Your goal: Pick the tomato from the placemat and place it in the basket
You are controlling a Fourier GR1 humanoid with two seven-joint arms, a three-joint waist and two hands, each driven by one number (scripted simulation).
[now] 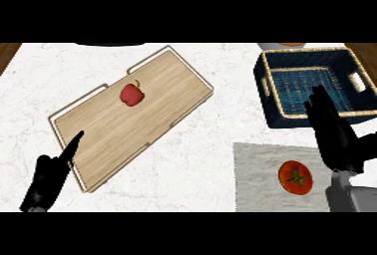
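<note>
Red tomato (pixel 295 177) mid-placemat (pixel 258 164); right hand (pixel 335 134) beside it, fingers straight; basket (pixel 274 92) adjacent; left hand (pixel 48 182) relaxed.

1 tomato (pixel 295 177), 1 placemat (pixel 261 164), 1 basket (pixel 274 102), 1 red pepper (pixel 132 94), 1 wooden board (pixel 110 127), 2 hands: left (pixel 46 184), right (pixel 337 137).

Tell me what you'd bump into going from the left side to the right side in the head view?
Left hand → wooden cutting board with a red pepper on it → grey placemat with the tomato on it. The basket and right hand overlap at the right.
</note>
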